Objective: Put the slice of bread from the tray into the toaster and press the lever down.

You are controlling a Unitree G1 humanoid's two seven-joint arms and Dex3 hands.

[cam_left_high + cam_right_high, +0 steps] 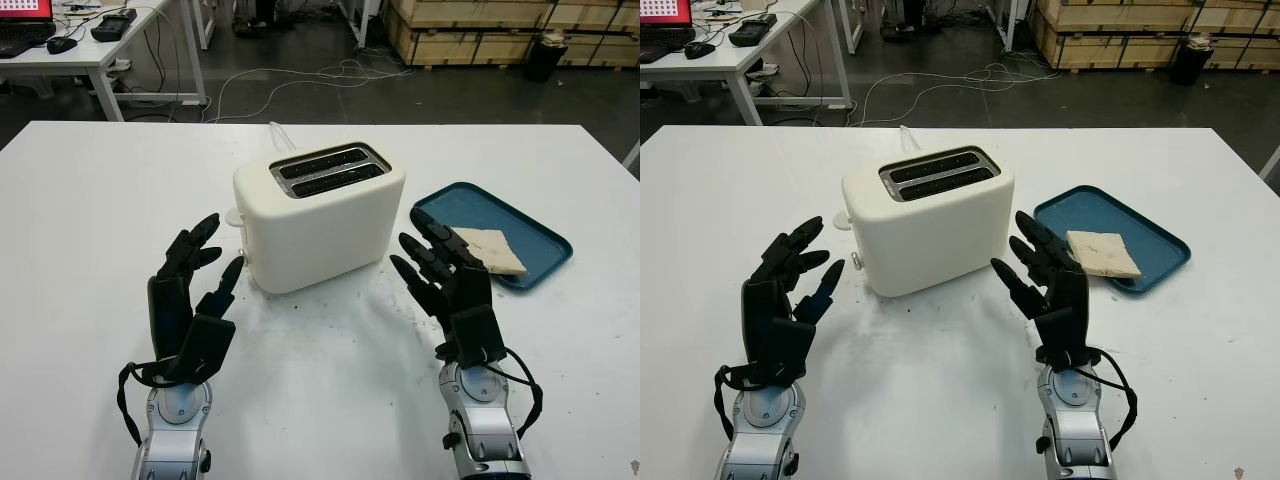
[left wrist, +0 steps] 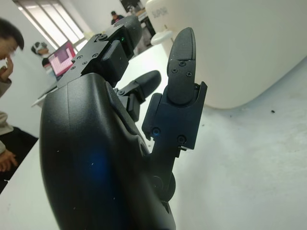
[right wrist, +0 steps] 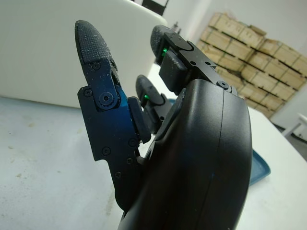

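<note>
A cream two-slot toaster [image 1: 318,213] stands mid-table, both slots empty, its lever knob [image 1: 233,215] on the left end. To its right a blue tray [image 1: 520,215] holds one slice of bread [image 1: 488,249]. My left hand [image 1: 198,264] hovers open just left of the toaster's front corner, holding nothing. My right hand [image 1: 432,262] is open between the toaster and the tray, its fingertips close to the bread. The toaster's wall [image 2: 249,43] fills the space beyond the left hand in the left wrist view.
The white table [image 1: 100,220] spreads wide around the toaster. A white cord [image 1: 277,133] runs off behind it. Past the table lie floor cables [image 1: 330,75], a desk with a laptop [image 1: 60,40] and wooden pallets [image 1: 500,30]. A person [image 2: 7,72] sits off to the left.
</note>
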